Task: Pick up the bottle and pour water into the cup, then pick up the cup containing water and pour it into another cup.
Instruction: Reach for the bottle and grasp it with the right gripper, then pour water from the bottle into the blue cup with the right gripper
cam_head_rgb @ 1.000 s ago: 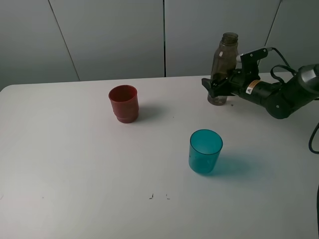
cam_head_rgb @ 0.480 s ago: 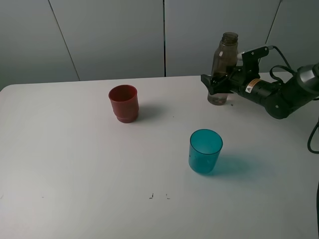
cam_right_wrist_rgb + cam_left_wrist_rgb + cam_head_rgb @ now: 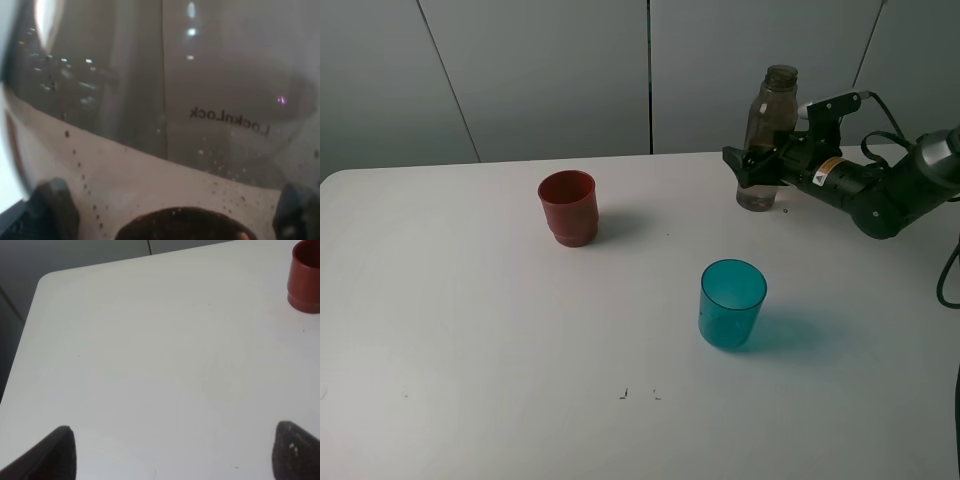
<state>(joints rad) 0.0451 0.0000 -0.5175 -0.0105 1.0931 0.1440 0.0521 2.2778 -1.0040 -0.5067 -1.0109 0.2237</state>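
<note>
Bottle [image 3: 775,110] upright on counter [image 3: 470,300], between wide-open right tool [image 3: 755,172] fingers, not clamped. Left tool [image 3: 177,452] open, empty.

The bottle [image 3: 772,112] stands upright at the far right side of the white table [image 3: 470,330], and the right gripper [image 3: 752,166] reaches from the right around its lower part. The teal cup [image 3: 731,303] stands nearer the front, well apart from the bottle. The red cup [image 3: 568,207] stands to the left, farther back than the teal cup
</note>
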